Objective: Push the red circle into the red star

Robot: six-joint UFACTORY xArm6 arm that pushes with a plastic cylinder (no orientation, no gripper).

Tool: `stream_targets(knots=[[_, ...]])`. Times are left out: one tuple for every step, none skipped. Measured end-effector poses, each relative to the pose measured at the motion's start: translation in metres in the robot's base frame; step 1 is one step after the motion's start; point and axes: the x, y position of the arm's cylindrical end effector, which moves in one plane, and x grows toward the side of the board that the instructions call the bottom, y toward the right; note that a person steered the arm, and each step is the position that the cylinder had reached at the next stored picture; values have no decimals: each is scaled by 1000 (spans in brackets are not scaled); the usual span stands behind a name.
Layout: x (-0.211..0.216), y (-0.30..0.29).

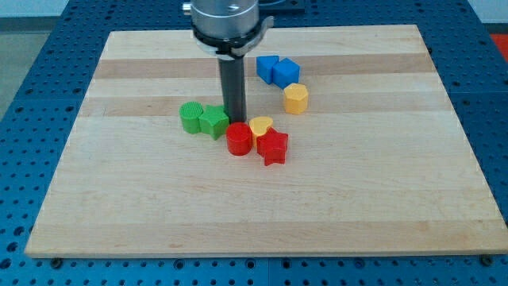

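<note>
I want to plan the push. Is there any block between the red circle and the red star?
No. The red circle sits just left of the red star; the yellow heart lies above the gap. My tip stands just above the circle.

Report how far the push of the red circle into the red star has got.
Done: the red circle already sits close beside the red star, on the star's left in the view, with a yellow heart just above the gap. In hand: my tip stands right behind the circle's upper edge, next to the green blocks. Left: I cannot tell whether circle and star touch; a last short push may be needed.
</note>
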Motion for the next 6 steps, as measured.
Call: stream_targets(knots=[[5,-19],[26,-20],[45,-9],[52,14],[52,24],[52,23]])
